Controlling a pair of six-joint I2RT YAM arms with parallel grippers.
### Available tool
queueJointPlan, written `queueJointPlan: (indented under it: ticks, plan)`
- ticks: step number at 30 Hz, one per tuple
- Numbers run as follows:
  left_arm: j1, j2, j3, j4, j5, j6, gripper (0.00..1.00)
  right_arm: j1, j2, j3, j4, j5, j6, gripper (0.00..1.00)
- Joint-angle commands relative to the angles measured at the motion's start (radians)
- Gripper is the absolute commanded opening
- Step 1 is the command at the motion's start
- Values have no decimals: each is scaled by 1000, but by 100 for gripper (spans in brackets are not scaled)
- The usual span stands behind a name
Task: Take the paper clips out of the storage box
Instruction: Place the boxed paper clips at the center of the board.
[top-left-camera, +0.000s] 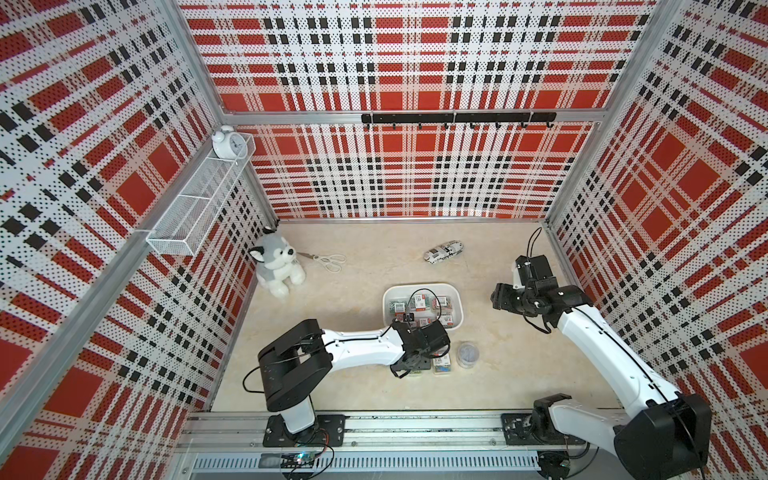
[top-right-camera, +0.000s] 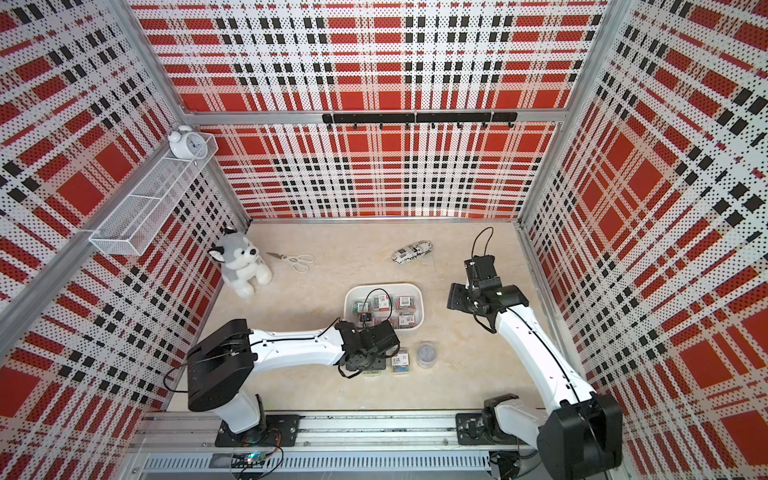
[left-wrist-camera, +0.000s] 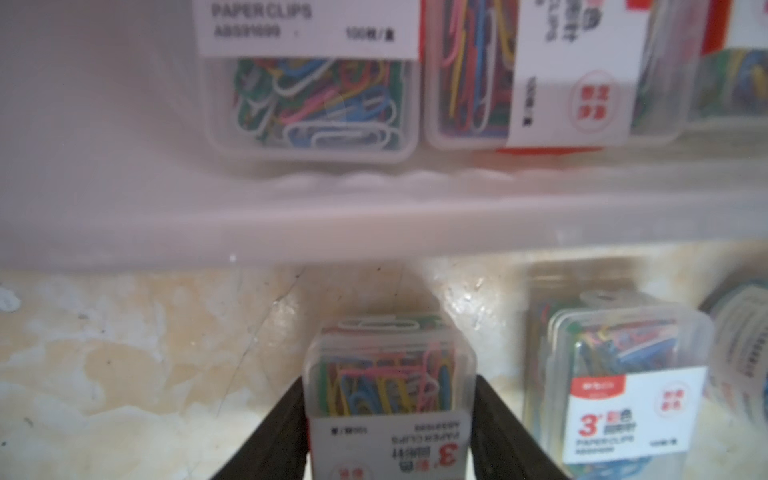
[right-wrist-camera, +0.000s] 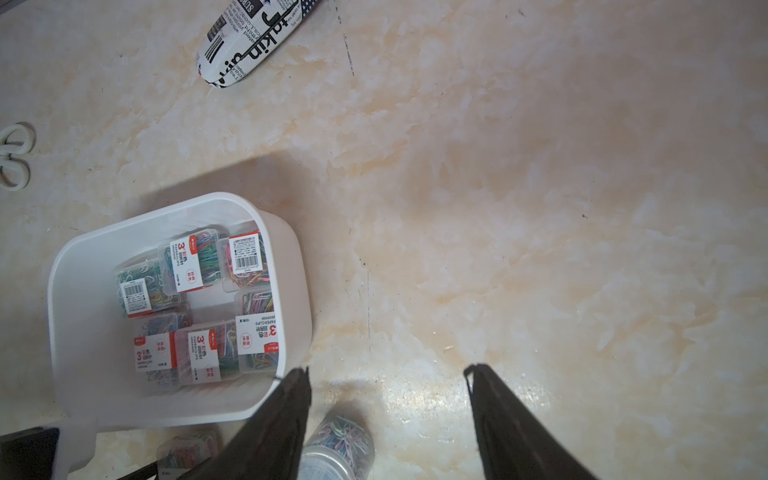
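A case is gripped between the left jaws just before the box, its long axis pointed at the near wall. Six cases are left inside. Beyond the box's right side, the right jaws are held wide and empty.

A beige marbled worktop is seen, and a white storage box is placed near its middle. Beyond the box a printed pouch is laid. To the far left of the box, scissors and a plush dog are found. On the near side of the box, a round tub and a case of paper clips are set side by side.
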Motion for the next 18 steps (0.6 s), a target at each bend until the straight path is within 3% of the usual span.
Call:
queueJointPlan:
  ticks: [1,18]
  plan:
    - [1,28,37,0,-6,18,59,-7,-17,-9,2,3,-2,66]
    - [-12,23,10,3,27,2,59,-7,-22,-16,3,-1,-2,67]
